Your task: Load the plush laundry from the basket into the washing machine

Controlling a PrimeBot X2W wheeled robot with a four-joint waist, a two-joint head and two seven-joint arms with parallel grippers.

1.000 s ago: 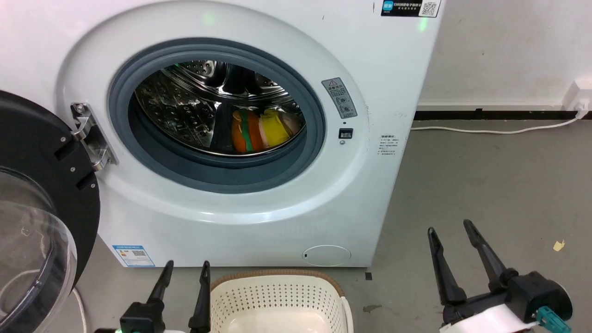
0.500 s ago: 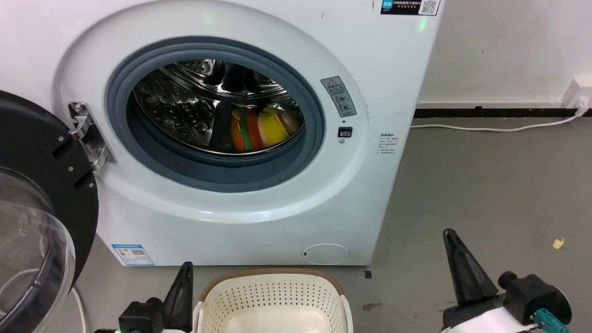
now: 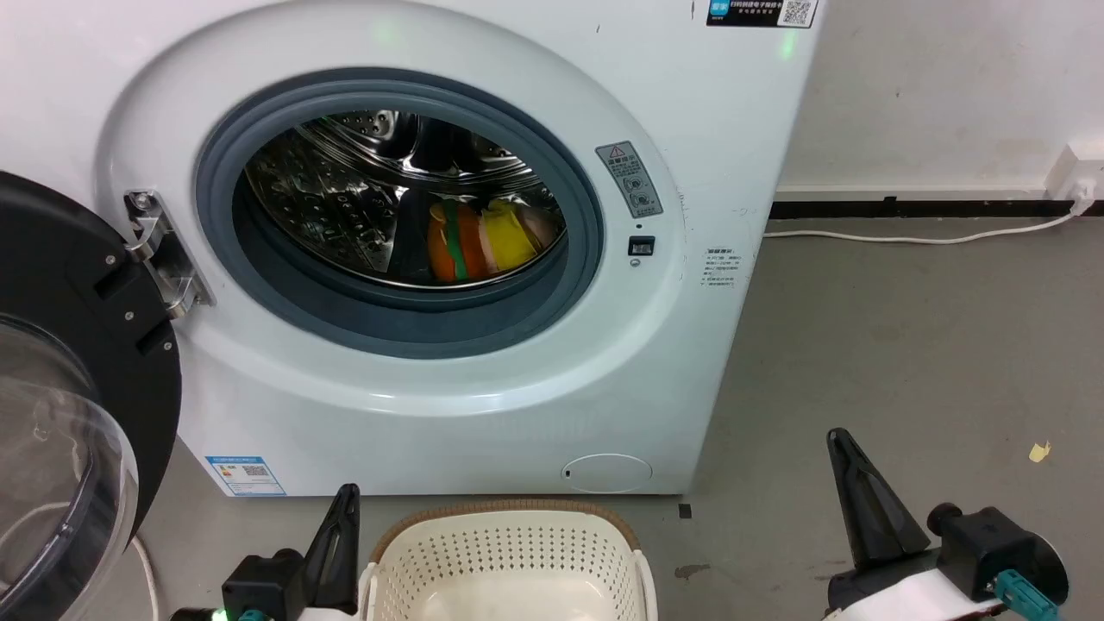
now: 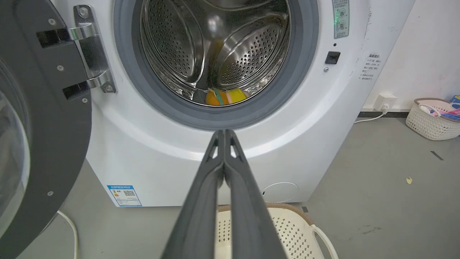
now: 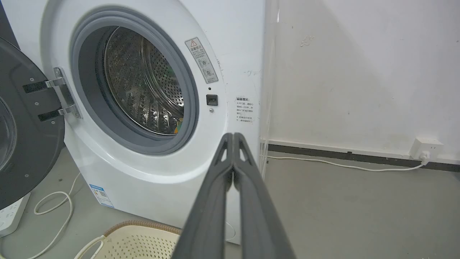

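Laundry (image 3: pixel 470 243) well beyond left claw (image 3: pixel 347 498)

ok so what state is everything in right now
large white front-loading washing machine, porthole uncovered
black-rimmed clear-domed door, swung open
orange burger-like round plush, inside the steel drum
yellow plush, in the drum beside it
cream perforated plastic basket, visible part empty
left gripper, shut, empty
right gripper, shut, empty

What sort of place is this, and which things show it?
Likely a laundry room: a white front-loading washing machine, a perforated basket before it, and another basket by the wall.
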